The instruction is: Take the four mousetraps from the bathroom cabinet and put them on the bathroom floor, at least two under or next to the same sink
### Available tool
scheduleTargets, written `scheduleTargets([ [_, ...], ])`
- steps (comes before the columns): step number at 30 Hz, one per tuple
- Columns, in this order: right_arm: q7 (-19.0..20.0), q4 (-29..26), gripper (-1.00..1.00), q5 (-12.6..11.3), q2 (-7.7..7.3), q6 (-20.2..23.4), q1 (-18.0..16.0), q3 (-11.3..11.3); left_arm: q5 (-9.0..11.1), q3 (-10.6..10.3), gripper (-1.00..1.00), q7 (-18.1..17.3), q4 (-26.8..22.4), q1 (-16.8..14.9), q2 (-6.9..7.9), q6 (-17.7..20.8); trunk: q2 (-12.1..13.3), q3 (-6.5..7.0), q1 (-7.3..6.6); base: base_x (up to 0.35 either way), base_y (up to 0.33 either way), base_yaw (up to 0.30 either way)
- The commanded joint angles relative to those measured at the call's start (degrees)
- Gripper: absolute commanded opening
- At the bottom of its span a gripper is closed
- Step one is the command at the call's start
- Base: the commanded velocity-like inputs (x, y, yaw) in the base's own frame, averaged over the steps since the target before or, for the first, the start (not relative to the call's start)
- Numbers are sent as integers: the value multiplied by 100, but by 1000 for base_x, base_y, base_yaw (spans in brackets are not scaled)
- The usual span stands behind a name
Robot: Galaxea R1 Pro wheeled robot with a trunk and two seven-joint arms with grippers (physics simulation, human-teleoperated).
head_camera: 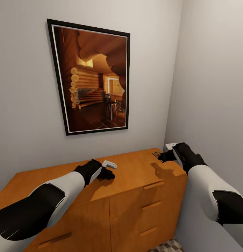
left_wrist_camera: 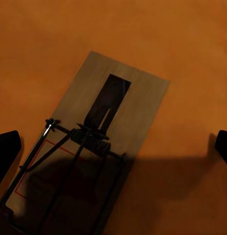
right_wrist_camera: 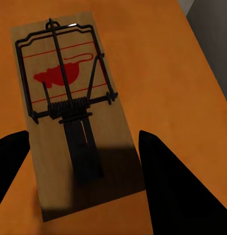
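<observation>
- Left gripper (head_camera: 109, 174) hovers spread over the cabinet (head_camera: 135, 168) top, a trap (left_wrist_camera: 88, 147) flat between its fingers (left_wrist_camera: 6, 149)
- Right gripper (head_camera: 166, 156) is spread at the far right corner around a second trap (right_wrist_camera: 74, 112)
- Picture (head_camera: 91, 77) on the wall

We see even, soft light on the pale walls (head_camera: 27, 105), all sharp, with wide-angle stretch at the edges. Arm shadows fall across the cabinet (head_camera: 135, 168) top. In both wrist views a dark shadow covers part of each mousetrap (left_wrist_camera: 118, 112) (right_wrist_camera: 74, 122).
</observation>
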Motion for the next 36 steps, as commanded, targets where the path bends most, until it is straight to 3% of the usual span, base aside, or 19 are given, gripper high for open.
scheduleTargets([
  [1, 46, -9, -100, 60, 3, 20, -3, -33, 29, -149, 100, -10, 11, 0, 0, 24, -3, -10, 1, 0, 0, 0],
  [30, 45, 8, -100, 60, 3, 12, -3, -34, 32, -147, 100, -49, 62, 0, 0, 22, -3, -10, 1, 0, 0, 0],
  [31, 46, 17, -100, 60, 3, 12, -3, -33, 32, -147, -100, -50, 63, 0, 0, 22, -3, -10, 1, 0, 0, 0],
  [36, 45, 74, -100, 60, 3, 7, -3, -40, 35, -147, -100, -52, 71, 0, 0, 25, -3, -10, 1, 0, 0, 0],
])
